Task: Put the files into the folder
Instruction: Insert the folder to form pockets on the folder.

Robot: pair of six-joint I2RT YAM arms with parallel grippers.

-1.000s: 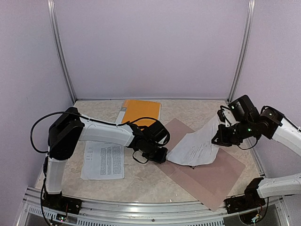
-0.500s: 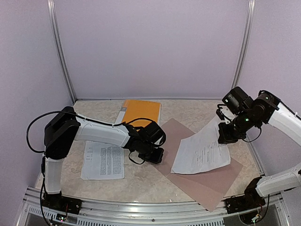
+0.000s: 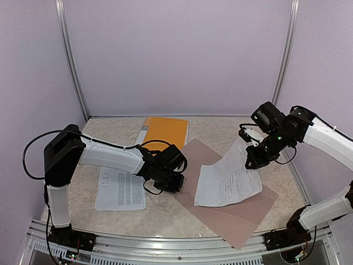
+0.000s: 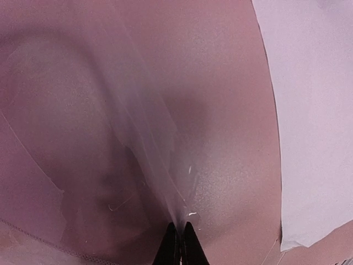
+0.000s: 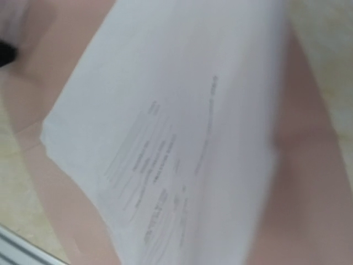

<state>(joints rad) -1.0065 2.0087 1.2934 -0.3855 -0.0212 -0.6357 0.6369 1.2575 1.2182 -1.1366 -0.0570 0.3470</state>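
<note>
The right pincer (image 3: 255, 161) is closed on the far right corner of a printed sheet (image 3: 229, 179), one of the files. That corner is lifted off the surface, while the rest of the sheet slopes down and lies across the middle of the taupe folder (image 3: 234, 223). The right wrist view is blurred, so the exact bite on the paper is hard to make out, but the page plainly runs away from that camera over the taupe cover. Across from it, the left pincer (image 3: 172, 182) sits at the folder's left edge, its fingers pressed together on a clear leaf (image 4: 149, 149) of the folder, which rises from the tips in the left wrist view. The sheet therefore lies between the two pincers, with its long axis running from the near left up to the far right, and its free near-left end points toward the opening that the left arm holds. The right arm is the one holding the paper, so any slide under the leaf would probably go toward the left. A second printed sheet (image 3: 121, 189) lies flat on the counter (image 3: 165, 215) well to the left, near the left arm, and an orange cover (image 3: 166, 131) rests at the back.
</note>
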